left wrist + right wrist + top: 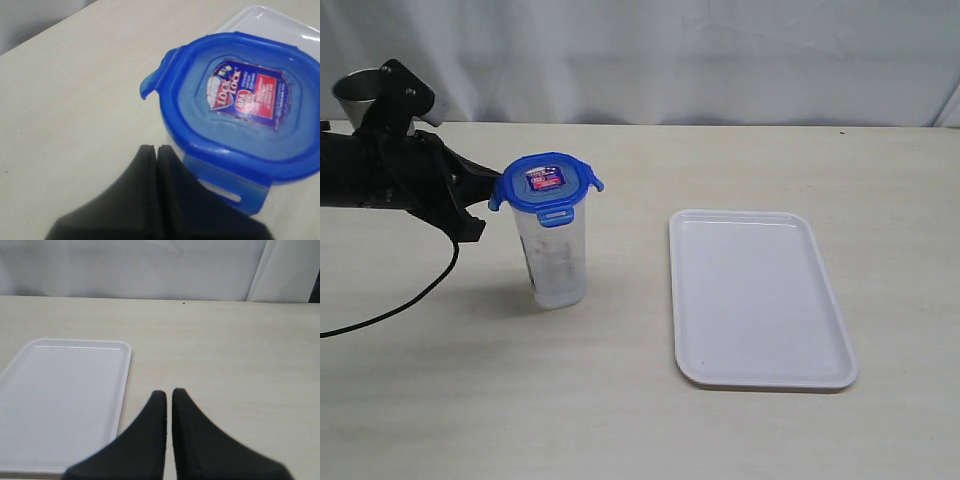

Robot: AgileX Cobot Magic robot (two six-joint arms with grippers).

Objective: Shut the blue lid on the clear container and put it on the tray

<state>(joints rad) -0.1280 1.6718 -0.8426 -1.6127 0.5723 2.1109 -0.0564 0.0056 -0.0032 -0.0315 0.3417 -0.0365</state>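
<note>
At the far left, around ten o'clock of the worktop (620,400), a grey steel cup (353,88), half hidden behind the black left arm (380,170); below the arm, a black cable (415,292) looping over the worktop toward the left edge; left gripper (156,150) pressed fully together, fingers meeting with nothing between them, tip poised at nine o'clock of the blue lid (547,183), right up against one snap flap, touching or just shy of it, impossible to tell; blue lid seated on top of the clear container (556,262), red-and-blue label facing up, flaps at nine and three o'clock flared outward; clear container upright on the worktop, left of centre, at nine o'clock of the tray (760,300) and apart from it; tray lying flat on the worktop, right of centre, white, low-rimmed, long sides running from twelve to six o'clock; right gripper (169,393), seen only from its own wrist camera, closed down to a mere slit, holding nothing, held high, well short of the tray.
</note>
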